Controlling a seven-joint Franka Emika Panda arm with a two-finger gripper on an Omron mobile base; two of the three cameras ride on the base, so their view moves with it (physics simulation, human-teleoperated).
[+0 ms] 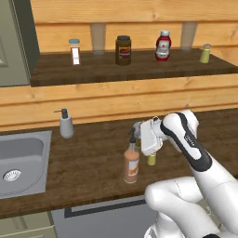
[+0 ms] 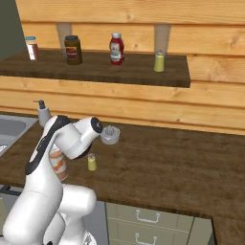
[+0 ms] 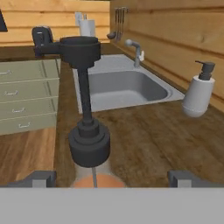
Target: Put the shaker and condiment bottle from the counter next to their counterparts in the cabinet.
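Still nothing stowed

Both the tall clear orange-sauce condiment bottle (image 1: pixel 131 163) and small yellow-green shaker (image 1: pixel 151 159) stand on the dark wood desk (image 1: pixel 93 162). Spread wide, the end effector (image 3: pixel 112 178) straddles the bottle's neck; the cabinet shelf (image 1: pixel 130 69) awaits both.

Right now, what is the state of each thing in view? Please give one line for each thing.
end effector: open, fingertips either side of the condiment bottle
condiment bottle: upright on the counter, not lifted
shaker: upright on the counter, untouched
second shaker: upright on the cabinet shelf
red sauce bottle: upright, capped
soap dispenser: upright beside the sink
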